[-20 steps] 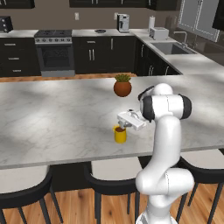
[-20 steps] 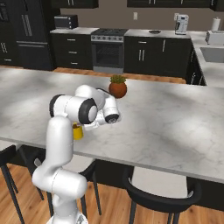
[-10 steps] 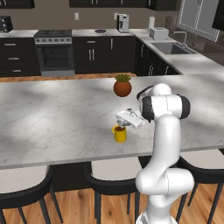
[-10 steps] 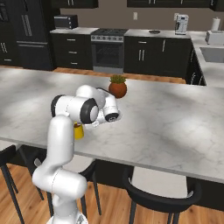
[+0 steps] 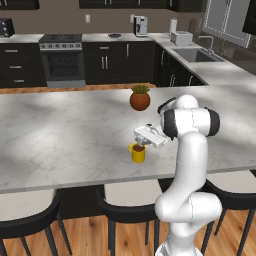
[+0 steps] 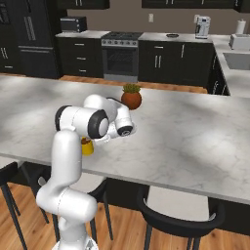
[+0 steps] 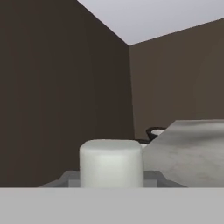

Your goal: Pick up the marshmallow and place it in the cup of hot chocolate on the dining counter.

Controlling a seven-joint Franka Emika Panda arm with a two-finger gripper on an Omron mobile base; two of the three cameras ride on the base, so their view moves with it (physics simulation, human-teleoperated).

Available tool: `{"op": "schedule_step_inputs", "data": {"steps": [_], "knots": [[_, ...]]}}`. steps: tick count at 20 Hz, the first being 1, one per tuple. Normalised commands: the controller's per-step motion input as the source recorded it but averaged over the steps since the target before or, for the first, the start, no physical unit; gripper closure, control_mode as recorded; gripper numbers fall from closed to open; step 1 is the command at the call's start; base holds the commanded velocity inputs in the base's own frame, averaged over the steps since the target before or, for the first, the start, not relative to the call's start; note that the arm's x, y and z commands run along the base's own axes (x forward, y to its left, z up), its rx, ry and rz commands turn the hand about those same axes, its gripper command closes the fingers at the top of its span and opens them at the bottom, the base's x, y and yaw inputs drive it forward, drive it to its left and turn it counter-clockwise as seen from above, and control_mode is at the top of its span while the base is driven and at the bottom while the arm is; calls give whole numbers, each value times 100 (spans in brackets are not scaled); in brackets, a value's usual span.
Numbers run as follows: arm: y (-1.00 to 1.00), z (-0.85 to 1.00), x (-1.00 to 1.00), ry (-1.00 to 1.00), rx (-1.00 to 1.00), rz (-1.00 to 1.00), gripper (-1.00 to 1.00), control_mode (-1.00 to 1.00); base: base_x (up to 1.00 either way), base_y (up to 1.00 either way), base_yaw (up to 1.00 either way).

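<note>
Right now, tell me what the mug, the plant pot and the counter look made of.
Yellow mug: glossy glazed ceramic, likely; uniform bright colour.
Plant pot: matte terracotta, by its reddish-brown colour.
Dining counter: polished marble or imitation; grey veining on pale stone.

the yellow mug has shifted slightly since the earlier pictures.

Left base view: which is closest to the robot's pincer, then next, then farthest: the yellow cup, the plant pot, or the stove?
1. Yellow cup, just under the pincer.
2. Plant pot, behind it on the counter.
3. Stove, far back on the left.
</note>
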Motion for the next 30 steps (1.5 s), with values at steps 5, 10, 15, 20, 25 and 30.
{"op": "schedule_step_inputs", "data": {"steps": [5,10,15,20,25,30], "knots": [[0,0,0,-4,0,0,100,-100,0,0,0],[0,0,6,0,0,0,100,-100,0,0,0],[0,-5,0,0,0,0,100,-100,0,0,0],[2,-19,0,0,0,0,100,-100,0,0,0],[0,-16,3,0,-1,0,100,-100,0,0,0],[0,-12,5,0,-2,0,-100,-100,0,0,0]]}}
